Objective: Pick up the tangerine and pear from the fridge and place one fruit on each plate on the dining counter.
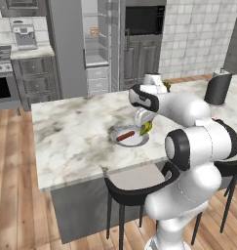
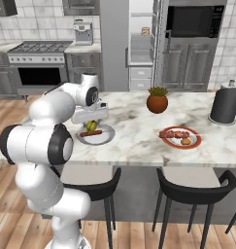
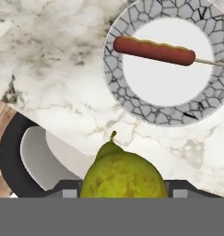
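Gripper (image 3: 122, 193) apparently clamps pear (image 3: 124, 173).

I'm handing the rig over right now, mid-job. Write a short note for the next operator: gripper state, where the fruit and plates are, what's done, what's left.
Gripper: shut on the pear, held over the dining counter beside the pale grey plate.
Grey plate: holds a red sausage on a stick; the pear is not on it yet.
Red-rimmed plate: farther right on the counter, with some food and a small orange round thing, probably the tangerine.
Fridge: door open.
Done: pear fetched; tangerine apparently placed.
Left: move over the grey plate, lower, release the pear clear of the sausage.
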Tool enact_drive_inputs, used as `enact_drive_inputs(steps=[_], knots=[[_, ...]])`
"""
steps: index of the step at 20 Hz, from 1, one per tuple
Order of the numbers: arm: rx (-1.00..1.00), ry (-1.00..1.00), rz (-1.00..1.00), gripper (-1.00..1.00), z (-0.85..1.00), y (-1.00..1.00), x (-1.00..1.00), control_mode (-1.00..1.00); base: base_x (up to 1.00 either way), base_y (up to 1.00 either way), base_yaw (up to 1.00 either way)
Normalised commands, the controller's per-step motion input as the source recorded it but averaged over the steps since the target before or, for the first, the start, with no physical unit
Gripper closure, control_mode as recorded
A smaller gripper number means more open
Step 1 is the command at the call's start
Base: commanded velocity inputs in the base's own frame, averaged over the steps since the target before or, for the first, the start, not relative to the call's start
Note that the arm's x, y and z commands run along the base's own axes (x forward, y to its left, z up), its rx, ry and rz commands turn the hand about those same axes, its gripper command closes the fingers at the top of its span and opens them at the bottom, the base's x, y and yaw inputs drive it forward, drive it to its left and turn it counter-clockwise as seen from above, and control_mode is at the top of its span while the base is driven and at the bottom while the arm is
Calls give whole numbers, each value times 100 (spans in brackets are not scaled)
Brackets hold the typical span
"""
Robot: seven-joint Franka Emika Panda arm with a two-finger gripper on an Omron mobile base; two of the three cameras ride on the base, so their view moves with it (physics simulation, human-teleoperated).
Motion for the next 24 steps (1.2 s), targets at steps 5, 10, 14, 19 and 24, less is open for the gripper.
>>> enact_drive_inputs(steps=[5, 10, 14, 19, 24], knots=[[19, 1, 30, 100, -26, -10, 10, -100, 0, 0, 0], [25, 3, 27, 100, -30, -7, 14, -100, 0, 0, 0], [11, 0, 21, 100, -21, 0, 26, -100, 0, 0, 0], [5, 0, 8, 100, -15, -2, 49, -100, 0, 0, 0], [9, 0, 0, 100, -42, -7, 43, -100, 0, 0, 0]])
